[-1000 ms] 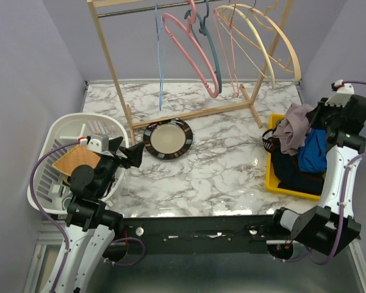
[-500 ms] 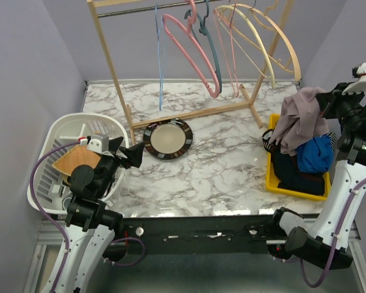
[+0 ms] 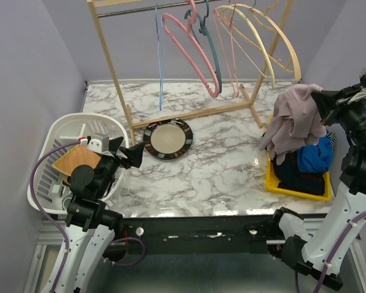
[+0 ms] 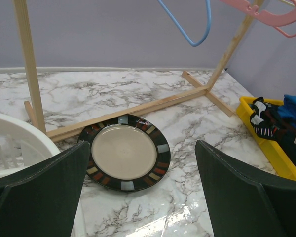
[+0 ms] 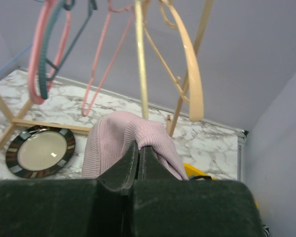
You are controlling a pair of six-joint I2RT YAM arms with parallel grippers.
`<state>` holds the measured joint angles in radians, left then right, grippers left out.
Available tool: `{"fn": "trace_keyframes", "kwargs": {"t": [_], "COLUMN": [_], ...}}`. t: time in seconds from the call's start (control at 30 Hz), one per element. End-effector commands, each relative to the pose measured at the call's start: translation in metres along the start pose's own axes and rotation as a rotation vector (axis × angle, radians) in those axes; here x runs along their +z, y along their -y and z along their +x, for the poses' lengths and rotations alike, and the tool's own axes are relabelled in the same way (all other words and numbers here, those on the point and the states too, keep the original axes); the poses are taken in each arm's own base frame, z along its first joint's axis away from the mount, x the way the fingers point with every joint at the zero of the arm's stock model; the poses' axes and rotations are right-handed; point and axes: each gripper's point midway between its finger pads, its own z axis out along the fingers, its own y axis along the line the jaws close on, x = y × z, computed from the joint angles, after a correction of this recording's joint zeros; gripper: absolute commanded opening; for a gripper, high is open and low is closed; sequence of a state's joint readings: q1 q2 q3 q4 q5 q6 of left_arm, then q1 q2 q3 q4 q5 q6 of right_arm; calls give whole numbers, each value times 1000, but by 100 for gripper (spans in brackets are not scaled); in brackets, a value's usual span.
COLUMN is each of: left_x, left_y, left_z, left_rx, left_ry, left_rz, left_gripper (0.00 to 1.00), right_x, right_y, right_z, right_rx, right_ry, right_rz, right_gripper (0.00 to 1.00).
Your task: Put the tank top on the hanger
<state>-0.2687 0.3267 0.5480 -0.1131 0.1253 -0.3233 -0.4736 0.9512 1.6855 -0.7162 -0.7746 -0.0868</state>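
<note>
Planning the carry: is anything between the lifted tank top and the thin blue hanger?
Yes. The tank top, held by the right end effector, is at the rack's right end. The blue hanger hangs at the left, with the pink hanger and cream hangers between.

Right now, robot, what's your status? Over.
Right pincer shut on tank top, hanging above yellow bin. Left pincer open. Hanger on rack, pink hanger close beside.

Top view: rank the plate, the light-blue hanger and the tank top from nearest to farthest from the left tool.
1. Plate: on the table, just right of the left tool.
2. Light-blue hanger: hanging on the wooden rack, beyond the plate.
3. Tank top: far right, lifted above the yellow bin.
</note>
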Motion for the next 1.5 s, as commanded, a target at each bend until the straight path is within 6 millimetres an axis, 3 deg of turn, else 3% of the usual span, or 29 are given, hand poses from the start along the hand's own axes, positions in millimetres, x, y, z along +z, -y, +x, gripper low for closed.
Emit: {"fn": "trace_keyframes", "kwargs": {"t": [0.0,0.07,0.2,0.23,0.33,0.57,0.87,0.97,1.0,1.07,1.1,1.27,1.37,1.47], "left_x": [0,0,1,1,2,4,7,7,7,7,8,13,15,17], "left_y": [6,6,6,7,7,8,20,32,36,46,48,58,62,72], "left_z": [-6,-6,-5,-5,-3,1,5,7,9,16,19,34,44,52], "left_rx": [12,13,12,12,10,11,8,4,2,-14,-44,-76,-97,-132], "left_ry": [11,11,7,7,-1,-19,-42,-49,-55,-81,-97,-161,-214,-276], "left_rz": [32,32,33,34,35,44,122,192,220,286,294,364,398,447], "left_gripper": [99,99,99,99,99,99,99,99,99,99,99,99,99,99], "right_x": [-17,-23,-20,-15,-12,1,12,24,33,39,43,41,48,44], "right_y": [-52,-71,-80,-78,-87,-131,-165,-157,-150,-144,-139,-138,-118,-117], "right_z": [-19,-19,-5,10,28,89,188,219,227,246,251,285,286,280], "right_rx": [2,-3,38,82,110,123,143,144,119,129,111,168,180,191], "right_ry": [39,48,36,13,-8,-114,-292,-347,-354,-390,-392,-477,-506,-487], "right_rz": [-230,-335,-429,-447,-518,-738,-880,-816,-770,-716,-685,-691,-574,-568], "right_gripper": [1,7,9,9,9,12,19,48,67,83,95,100,100,100]}}
